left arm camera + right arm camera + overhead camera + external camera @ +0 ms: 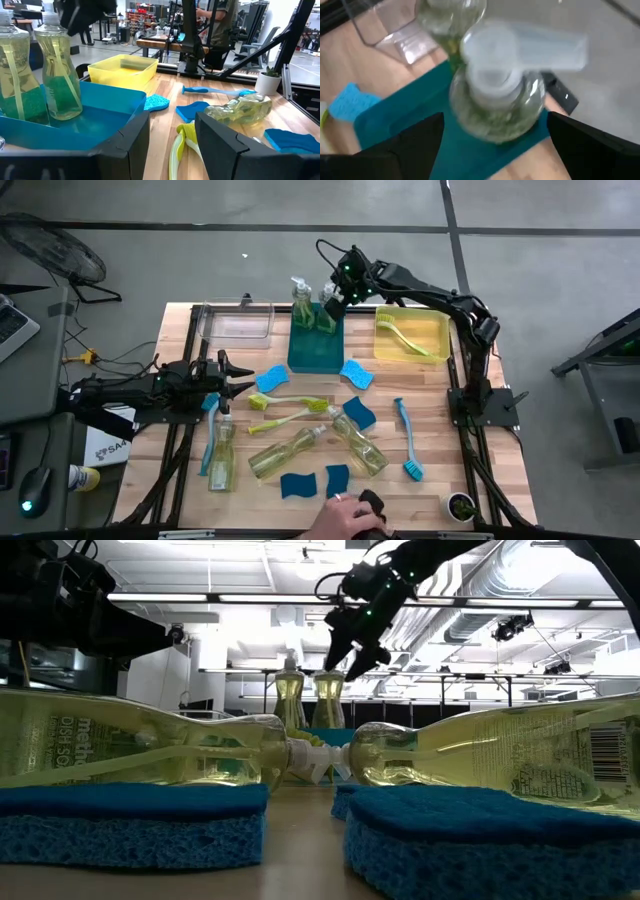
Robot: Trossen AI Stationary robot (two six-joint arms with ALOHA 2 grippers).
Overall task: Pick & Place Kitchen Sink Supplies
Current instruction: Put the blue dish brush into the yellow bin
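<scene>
Two clear pump bottles of yellow-green soap (302,305) (326,316) stand upright at the far end of the teal bin (315,352). My right gripper (335,293) hovers open just above the right-hand bottle (495,100). Its fingers stand to either side of the pump head (520,50), clear of it. My left gripper (236,377) waits open at the table's left, level, nothing between its fingers (172,145). More bottles (290,450), blue sponges (357,373) and brushes (408,440) lie flat on the table.
A yellow bin (412,335) at the far right holds a lime-green brush (405,338). A clear bin (237,320) stands left of the teal one. A person's hand (350,515) reaches in at the near edge beside two sponges (297,485).
</scene>
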